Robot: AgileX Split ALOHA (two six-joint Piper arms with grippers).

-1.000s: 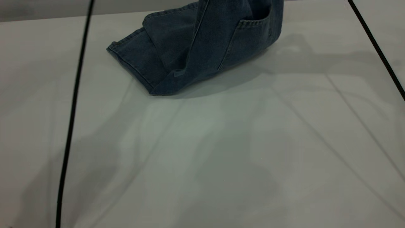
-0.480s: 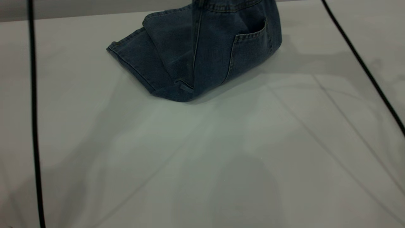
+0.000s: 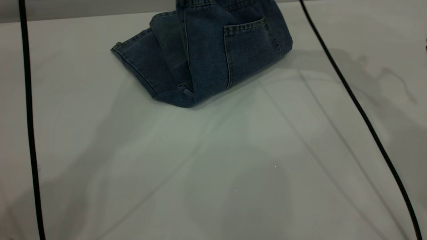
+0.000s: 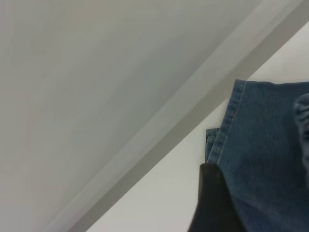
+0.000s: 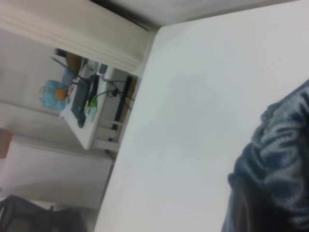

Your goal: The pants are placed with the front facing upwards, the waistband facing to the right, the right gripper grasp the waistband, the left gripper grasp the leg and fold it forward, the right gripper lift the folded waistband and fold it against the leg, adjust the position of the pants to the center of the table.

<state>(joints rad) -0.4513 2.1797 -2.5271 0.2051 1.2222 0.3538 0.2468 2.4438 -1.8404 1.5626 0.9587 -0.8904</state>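
Note:
The blue denim pants (image 3: 206, 56) lie folded at the far middle of the white table (image 3: 213, 160). Their upper part, back pocket (image 3: 250, 46) showing, is raised and runs out of the exterior view's top, leaning over the legs. Neither gripper shows in that view. In the right wrist view the gathered waistband (image 5: 280, 159) hangs off the table, bunched round my right gripper (image 5: 251, 212), which is shut on it. In the left wrist view my left gripper (image 4: 215, 203) sits against the denim of a leg (image 4: 260, 145), with the waistband (image 4: 304, 125) beside it.
Two black cables cross the exterior view, one at the left (image 3: 28, 100) and one at the right (image 3: 360, 113). The table's corner and a cluttered desk (image 5: 82, 101) beyond it show in the right wrist view.
The raised upper part of the pants has swung left over the legs, carrying the back pocket with it. Both black cables have shifted left.

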